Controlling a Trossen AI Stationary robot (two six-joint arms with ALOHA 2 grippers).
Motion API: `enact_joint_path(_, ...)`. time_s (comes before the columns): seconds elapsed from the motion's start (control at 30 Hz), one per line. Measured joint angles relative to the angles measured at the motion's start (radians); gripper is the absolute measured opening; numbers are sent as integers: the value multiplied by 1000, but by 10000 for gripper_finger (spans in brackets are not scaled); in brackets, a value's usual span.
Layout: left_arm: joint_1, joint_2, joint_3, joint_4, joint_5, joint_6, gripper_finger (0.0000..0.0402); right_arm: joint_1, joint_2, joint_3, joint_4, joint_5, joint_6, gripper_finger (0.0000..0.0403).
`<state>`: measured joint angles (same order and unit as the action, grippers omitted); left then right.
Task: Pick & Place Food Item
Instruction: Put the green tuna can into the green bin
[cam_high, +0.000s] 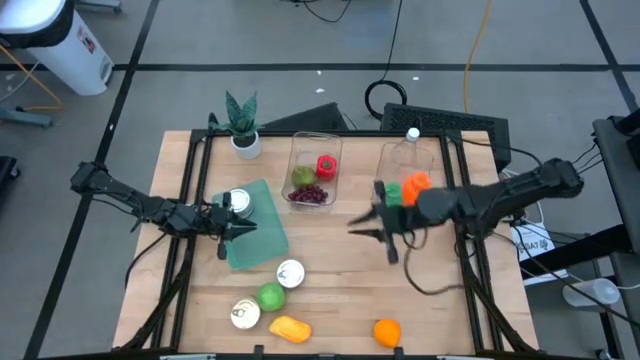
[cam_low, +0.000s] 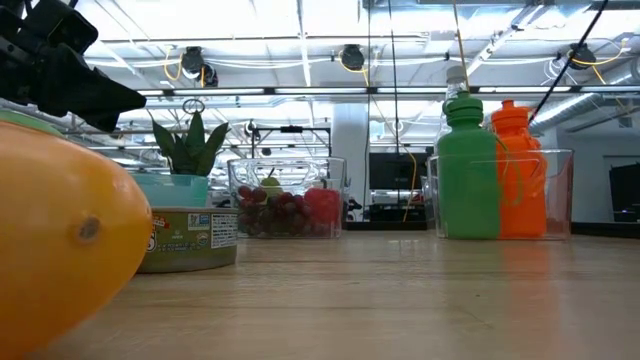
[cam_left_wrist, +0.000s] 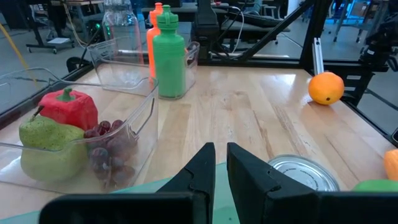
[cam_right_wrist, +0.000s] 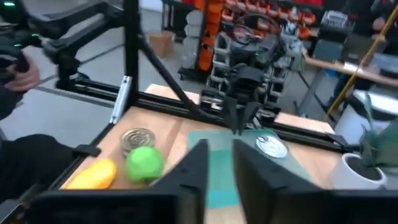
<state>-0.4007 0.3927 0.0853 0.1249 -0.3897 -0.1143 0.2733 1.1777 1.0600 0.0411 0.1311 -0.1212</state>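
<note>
Several food items lie near the table's near edge: a green round fruit (cam_high: 270, 296), a yellow-orange fruit (cam_high: 290, 328) and an orange (cam_high: 387, 332), with two cans (cam_high: 290, 272) (cam_high: 244, 314) among them. A third can (cam_high: 238, 203) stands on a teal mat (cam_high: 262, 240). A clear bin (cam_high: 313, 150) holds a pear, a red pepper and grapes. My left gripper (cam_high: 250, 228) (cam_left_wrist: 221, 168) hovers shut over the mat, pointing right. My right gripper (cam_high: 350, 225) (cam_right_wrist: 221, 158) hovers above bare wood mid-table, pointing left, its fingers a narrow gap apart.
A second clear bin (cam_high: 432, 160) at the far right holds a green, an orange and a clear bottle. A potted plant (cam_high: 242, 125) stands at the far left corner. Two cans and three fruits lie between the two grippers and the near edge.
</note>
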Motion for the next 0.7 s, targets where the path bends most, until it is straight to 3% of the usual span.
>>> enact_joint_path(0.1,0,0,0,1,0,0,49,56,-15,-136,152,-1,-35,9)
enact_joint_path(0.33,0,0,0,40,-3,6,49,80,128,-368,713,-4,-86,15)
enact_joint_path(0.5,0,0,0,90,0,-1,49,43,265,-343,737,-4,-163,2)
enact_joint_path(0.57,0,11,0,117,55,-18,49,29,300,-321,730,-5,-124,3)
enact_joint_path(0.7,-10,79,0,187,95,-11,49,-8,362,-251,636,-113,-37,1)
